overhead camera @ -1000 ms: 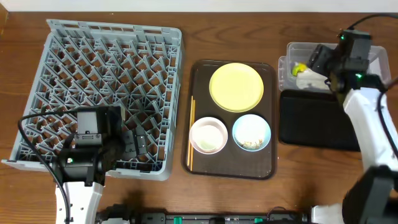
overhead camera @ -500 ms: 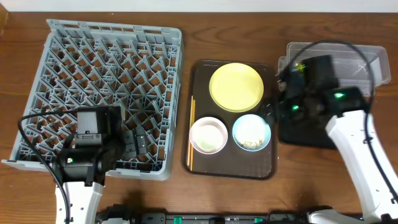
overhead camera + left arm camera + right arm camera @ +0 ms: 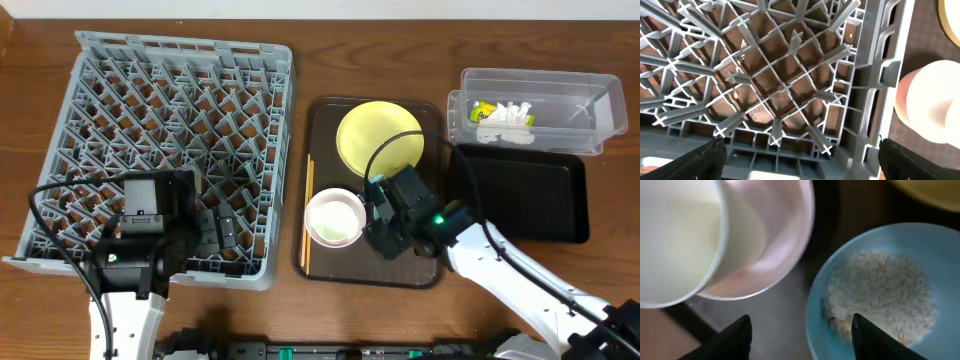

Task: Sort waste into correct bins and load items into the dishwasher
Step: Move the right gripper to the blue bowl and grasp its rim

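Note:
My right gripper is open and low over the light-blue bowl. One finger is over the beige food grains; the other is outside the bowl's rim. The arm hides this bowl in the overhead view. The white bowl sits beside it, and the yellow plate lies behind. Crumpled white paper and the wrapper lie in the clear tub. The black tray holds nothing I can see. My left gripper is open and empty over the grey dish rack's near right corner.
The bowls and plate rest on a dark brown serving tray between the rack and the bins. Thin pale sticks lie along its left edge. The white bowl shows just past the rack wall in the left wrist view.
My right arm has swung from the clear tub at the back right down to the light-blue bowl on the brown tray. The paper and wrapper now lie uncovered in the tub. The left arm has not moved.

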Tool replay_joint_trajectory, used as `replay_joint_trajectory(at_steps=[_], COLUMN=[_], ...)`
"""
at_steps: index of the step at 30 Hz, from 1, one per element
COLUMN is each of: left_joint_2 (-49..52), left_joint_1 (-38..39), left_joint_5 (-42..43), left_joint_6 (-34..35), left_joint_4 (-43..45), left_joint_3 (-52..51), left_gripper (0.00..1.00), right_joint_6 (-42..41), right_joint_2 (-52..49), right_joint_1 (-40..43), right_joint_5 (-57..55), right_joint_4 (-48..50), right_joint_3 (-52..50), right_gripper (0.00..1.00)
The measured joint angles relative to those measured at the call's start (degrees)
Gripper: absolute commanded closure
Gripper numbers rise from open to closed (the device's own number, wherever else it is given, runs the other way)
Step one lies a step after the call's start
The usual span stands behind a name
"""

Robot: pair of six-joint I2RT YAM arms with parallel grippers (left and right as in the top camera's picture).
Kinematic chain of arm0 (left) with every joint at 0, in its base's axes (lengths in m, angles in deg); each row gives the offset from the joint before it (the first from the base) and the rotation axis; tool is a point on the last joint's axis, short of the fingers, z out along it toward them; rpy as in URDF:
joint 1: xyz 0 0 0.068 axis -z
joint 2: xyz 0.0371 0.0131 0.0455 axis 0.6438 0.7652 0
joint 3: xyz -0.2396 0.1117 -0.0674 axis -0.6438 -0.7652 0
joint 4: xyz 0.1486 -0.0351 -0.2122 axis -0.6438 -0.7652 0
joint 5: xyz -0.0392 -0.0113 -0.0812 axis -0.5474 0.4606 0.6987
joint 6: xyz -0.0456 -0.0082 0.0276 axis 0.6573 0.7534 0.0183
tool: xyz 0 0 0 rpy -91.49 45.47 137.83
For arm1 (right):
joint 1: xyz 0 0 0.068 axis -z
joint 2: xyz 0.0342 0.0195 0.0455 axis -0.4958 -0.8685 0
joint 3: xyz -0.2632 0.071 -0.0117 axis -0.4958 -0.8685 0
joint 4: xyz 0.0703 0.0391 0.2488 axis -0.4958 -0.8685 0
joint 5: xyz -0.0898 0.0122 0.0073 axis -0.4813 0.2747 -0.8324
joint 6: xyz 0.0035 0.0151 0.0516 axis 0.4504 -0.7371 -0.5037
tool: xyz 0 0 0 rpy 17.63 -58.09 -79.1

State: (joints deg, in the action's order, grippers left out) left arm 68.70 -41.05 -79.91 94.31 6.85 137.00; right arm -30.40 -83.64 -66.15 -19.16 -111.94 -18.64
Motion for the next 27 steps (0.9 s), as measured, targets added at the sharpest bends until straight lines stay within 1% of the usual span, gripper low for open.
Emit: replay_joint_trajectory(at_steps=[6, 8, 14, 16, 18, 20, 22, 27], left_joint_2=[0.0, 0.0, 0.0, 0.0, 0.0, 0.0, 0.0, 0.0], left_joint_1=[0.0, 0.0, 0.0, 0.0, 0.0, 0.0, 0.0, 0.0], left_joint_5=[0.0, 0.0, 0.0, 0.0, 0.0, 0.0, 0.0, 0.0], left_joint_6=[0.0, 0.0, 0.0, 0.0, 0.0, 0.0, 0.0, 0.0], left_joint_4=[0.0, 0.0, 0.0, 0.0, 0.0, 0.0, 0.0, 0.0], left_joint_3=[0.0, 0.0, 0.0, 0.0, 0.0, 0.0, 0.0, 0.0], left_gripper=[0.03, 0.03, 0.03, 0.03, 0.03, 0.03, 0.03, 0.03], right_joint_6=[-1.5, -1.6, -1.9, -1.9, -2.3, -2.9, -3.5, -4.6], right_joint_2=[-0.1, -0.3, -1.4, -2.3, -3.5, -4.3, -4.8, -4.8], right_joint_1=[0.0, 0.0, 0.0, 0.0, 0.0, 0.0, 0.0, 0.0], right_joint_5=[-1.4, -1.4, -1.5, -1.4, -1.4, -1.4, -1.4, -1.2], right_joint_4=[6.3, 7.1, 9.5, 10.1, 10.7, 11.3, 12.1, 12.8], right_joint_3=[-3.6, -4.2, -4.5, -4.5, -4.5, -4.6, -4.7, -4.8], right_gripper=[0.52, 0.55, 0.57, 0.61, 0.67, 0.69, 0.76, 0.83])
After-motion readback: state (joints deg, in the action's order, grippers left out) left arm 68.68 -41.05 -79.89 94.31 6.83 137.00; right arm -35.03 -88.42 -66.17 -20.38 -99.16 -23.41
